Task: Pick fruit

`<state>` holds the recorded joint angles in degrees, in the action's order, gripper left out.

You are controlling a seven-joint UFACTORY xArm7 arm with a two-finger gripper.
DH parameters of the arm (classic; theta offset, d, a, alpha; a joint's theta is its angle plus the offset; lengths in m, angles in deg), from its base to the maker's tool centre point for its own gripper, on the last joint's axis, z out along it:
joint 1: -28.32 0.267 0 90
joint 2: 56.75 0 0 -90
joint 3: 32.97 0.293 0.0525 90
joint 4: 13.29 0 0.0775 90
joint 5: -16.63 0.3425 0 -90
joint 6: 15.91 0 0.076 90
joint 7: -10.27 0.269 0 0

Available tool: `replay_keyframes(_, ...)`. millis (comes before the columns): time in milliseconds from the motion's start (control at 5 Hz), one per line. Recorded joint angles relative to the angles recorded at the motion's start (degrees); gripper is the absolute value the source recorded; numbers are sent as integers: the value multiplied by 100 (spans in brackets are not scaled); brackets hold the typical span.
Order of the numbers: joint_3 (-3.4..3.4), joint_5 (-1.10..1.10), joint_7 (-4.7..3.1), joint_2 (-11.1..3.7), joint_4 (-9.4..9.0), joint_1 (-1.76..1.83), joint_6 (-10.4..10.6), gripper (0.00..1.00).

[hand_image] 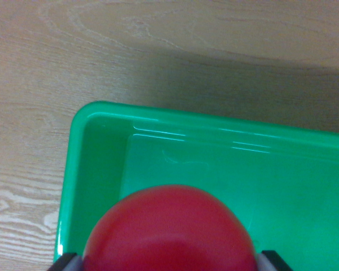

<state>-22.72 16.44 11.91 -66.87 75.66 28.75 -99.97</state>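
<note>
A round red fruit (pixel 168 231) fills the bottom middle of the wrist view. Grey and black fingertips (pixel 68 263) show at both of its sides, so my gripper (pixel 168 265) is shut on it. The fruit hangs over the inside of a bright green plastic bin (pixel 101 121), near the bin's left end. The lower part of the fruit and most of the fingers are cut off by the frame's bottom edge.
The bin stands on a light wood-grain table (pixel 28 84). A dark shadow (pixel 243 84) lies across the table just beyond the bin's far rim. The bin's right side runs out of view.
</note>
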Motion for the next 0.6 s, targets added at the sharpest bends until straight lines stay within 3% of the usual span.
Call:
replay_keyframes(200,4,12,-4,56,157,-2,-212,100)
replay_keyframes(400,4,12,-4,56,157,-2,-212,100)
replay_keyframes(600,7,22,-7,108,304,-4,-411,100)
